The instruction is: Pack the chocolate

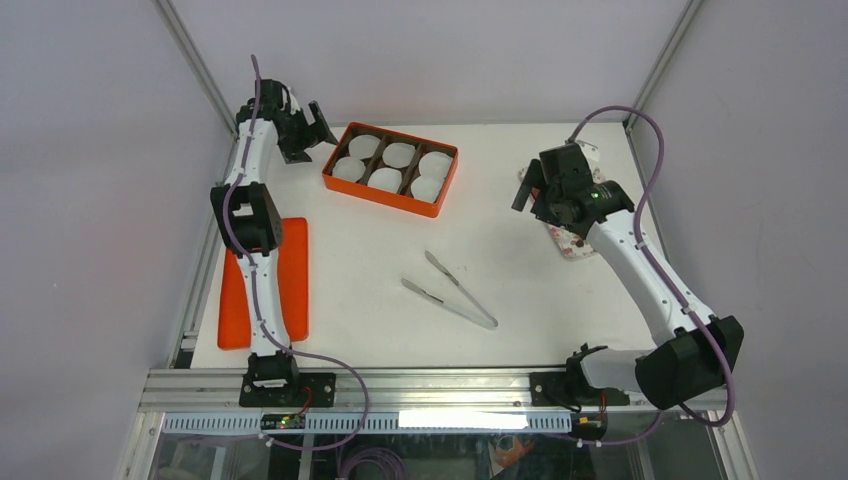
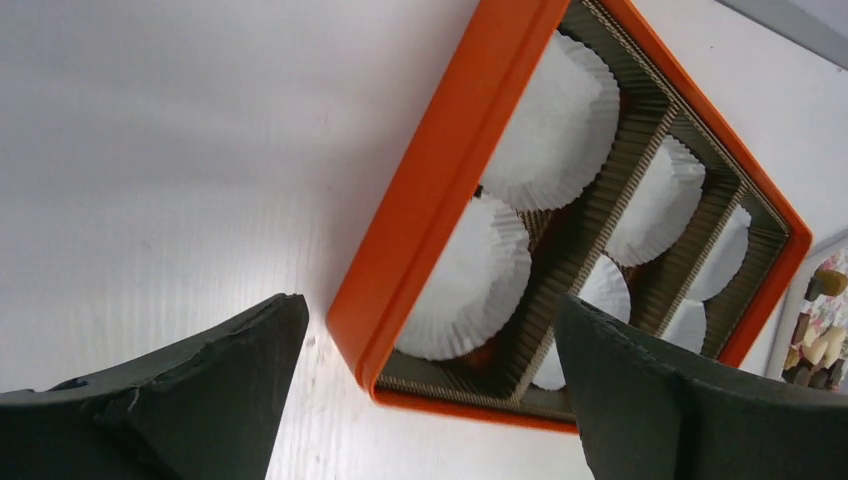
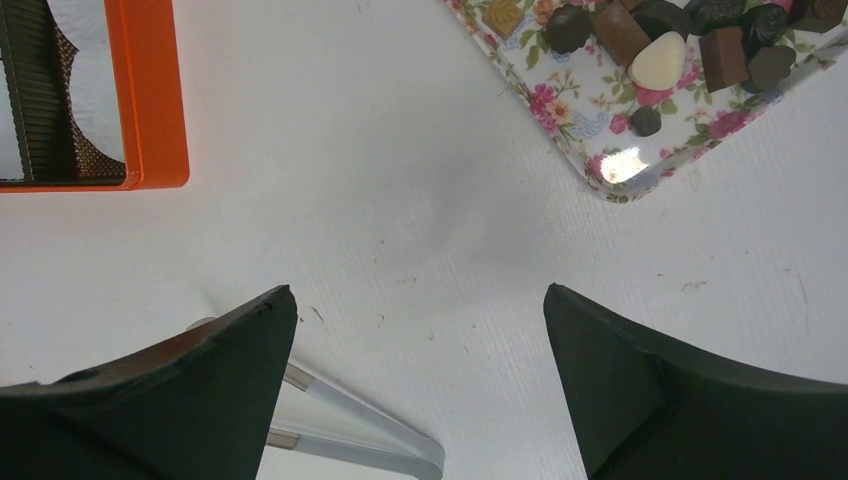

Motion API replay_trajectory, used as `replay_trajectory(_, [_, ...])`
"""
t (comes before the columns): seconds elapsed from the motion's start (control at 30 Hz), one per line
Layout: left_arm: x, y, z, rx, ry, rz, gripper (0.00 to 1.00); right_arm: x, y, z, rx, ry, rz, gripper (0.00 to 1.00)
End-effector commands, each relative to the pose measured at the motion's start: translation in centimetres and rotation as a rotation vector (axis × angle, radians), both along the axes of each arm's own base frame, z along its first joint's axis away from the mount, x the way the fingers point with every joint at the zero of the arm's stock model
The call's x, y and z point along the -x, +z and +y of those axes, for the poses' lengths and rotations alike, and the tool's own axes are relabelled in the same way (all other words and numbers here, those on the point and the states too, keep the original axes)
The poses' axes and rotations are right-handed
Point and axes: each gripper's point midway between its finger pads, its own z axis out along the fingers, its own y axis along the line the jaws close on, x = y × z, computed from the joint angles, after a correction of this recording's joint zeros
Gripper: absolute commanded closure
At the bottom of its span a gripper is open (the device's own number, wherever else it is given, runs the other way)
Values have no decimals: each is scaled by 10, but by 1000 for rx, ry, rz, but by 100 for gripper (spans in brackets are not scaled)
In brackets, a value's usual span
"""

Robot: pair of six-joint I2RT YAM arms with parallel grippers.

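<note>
top, box: orange box (image 1: 384,197) upper centre, six white paper cups (image 1: 399,154) inside, all empty
top, tongs: tongs (image 1: 452,294) flat at centre of table (image 1: 380,290), nothing touching them
top, left gripper: left gripper (image 1: 318,128) upper left, just beside box end, wide, holding nothing
top, right gripper: right gripper (image 1: 525,190) right of centre, wide, holding nothing; floral tray (image 1: 572,246) partly hidden under arm
left wrist: box corner between the fingers, no contact
right wrist: chocolate (image 3: 655,60) piled on tray, upper right of frame; tongs bottom left
progress: nothing packed yet
risk: flat tongs skidding at pickup; tiny pieces slipping or scattering if squeezed off-centre; light cups tipping if bumped
</note>
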Motion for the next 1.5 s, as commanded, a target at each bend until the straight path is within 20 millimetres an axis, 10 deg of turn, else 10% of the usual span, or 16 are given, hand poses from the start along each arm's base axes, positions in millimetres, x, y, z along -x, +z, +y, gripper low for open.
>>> replay_trajectory(0.0, [-31,6,-9,34,-83,-120,1,-10,12,6,-25,-9,-15,1])
replay_trajectory(0.33, [-16,-19,-71,141,-259,-94,1,-8,-16,5,18,2,80,1])
replay_trajectory(0.87, [123,10,-220,144,-494,-5,1,10,-15,-11,44,-14,79,1])
replay_trajectory(1.47, [127,44,-184,8,-214,-51,1,3,9,-33,99,35,34,1])
